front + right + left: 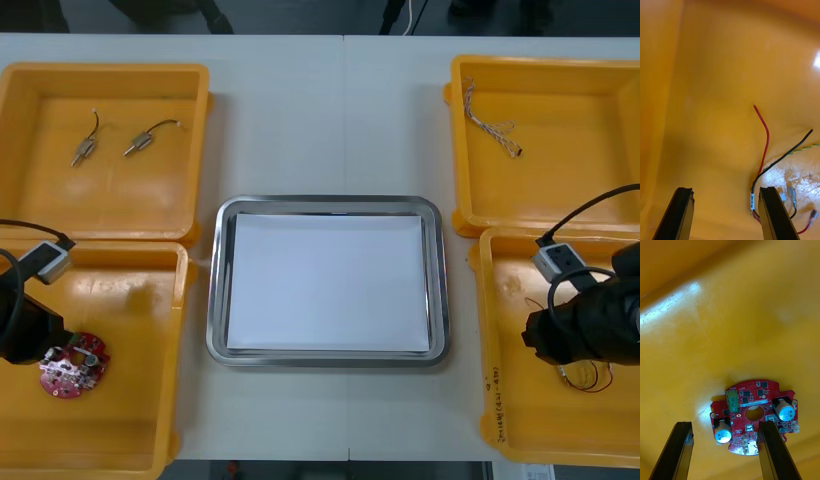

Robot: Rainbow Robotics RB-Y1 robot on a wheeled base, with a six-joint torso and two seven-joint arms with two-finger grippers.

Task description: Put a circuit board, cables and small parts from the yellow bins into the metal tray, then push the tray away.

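A round red circuit board (72, 365) lies in the near left yellow bin (130, 300). My left gripper (728, 455) hangs open just above it; the board (752, 412) sits only partly between the fingers, its middle under one fingertip (773, 442). In the near right yellow bin (510, 300), my right gripper (726, 215) is open low over the floor. A bundle of red and black cables (765, 142) lies beside one of its fingers (775, 213), partly inside the gap. The metal tray (215, 290), white inside, holds nothing.
The far left bin (30, 190) holds two small metal parts (82, 150) (145, 140) with short leads. A thin twisted cable (490, 125) lies in the far right bin (600, 200). Bare table surrounds the tray.
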